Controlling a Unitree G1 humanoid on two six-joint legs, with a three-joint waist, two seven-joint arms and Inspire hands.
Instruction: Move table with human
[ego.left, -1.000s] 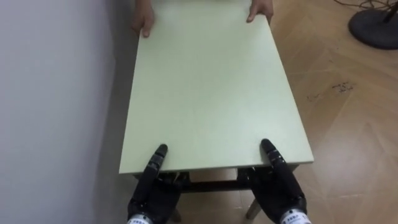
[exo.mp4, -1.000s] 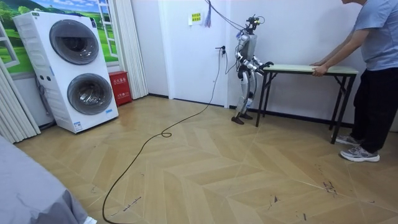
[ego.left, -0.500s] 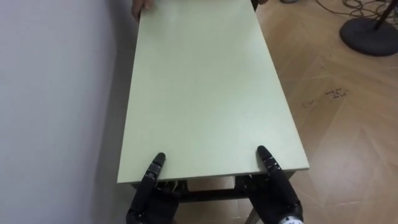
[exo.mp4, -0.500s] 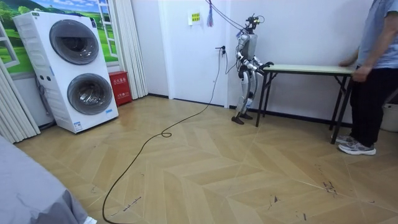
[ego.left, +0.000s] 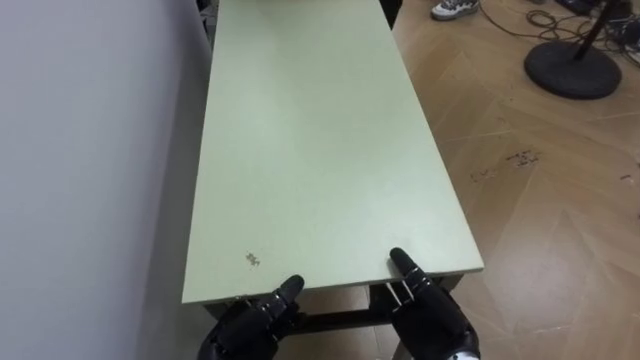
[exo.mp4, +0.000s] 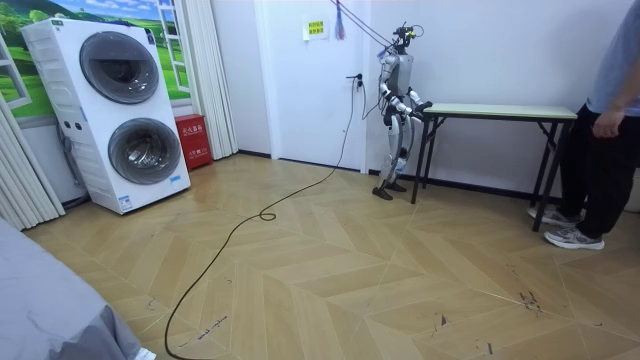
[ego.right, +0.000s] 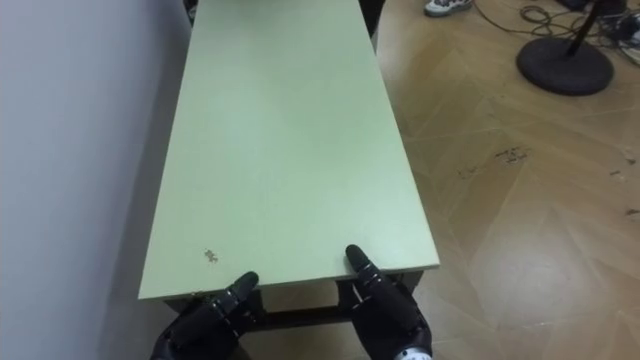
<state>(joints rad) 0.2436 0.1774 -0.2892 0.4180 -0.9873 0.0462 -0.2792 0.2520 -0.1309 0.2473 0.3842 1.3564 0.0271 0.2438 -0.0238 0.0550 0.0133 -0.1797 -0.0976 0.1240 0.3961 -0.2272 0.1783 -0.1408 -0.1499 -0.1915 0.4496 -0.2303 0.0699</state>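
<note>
A long pale green rectangular table (ego.left: 310, 150) runs along the grey wall (ego.left: 90, 150). The black left hand (ego.left: 255, 318) and right hand (ego.left: 428, 305) sit at its near edge, one by each corner.

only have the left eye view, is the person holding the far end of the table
Observer: No. In the room view the person stands at the far end of the table; the person's hand hangs beside it, off the top.
Operator: is the table off the floor
Observer: It doesn't look so. In the room view its dark legs reach down to the floor.
Operator: anything big nearby
Observer: A white stack of two front-loading machines stands well off, at the room view's left.
</note>
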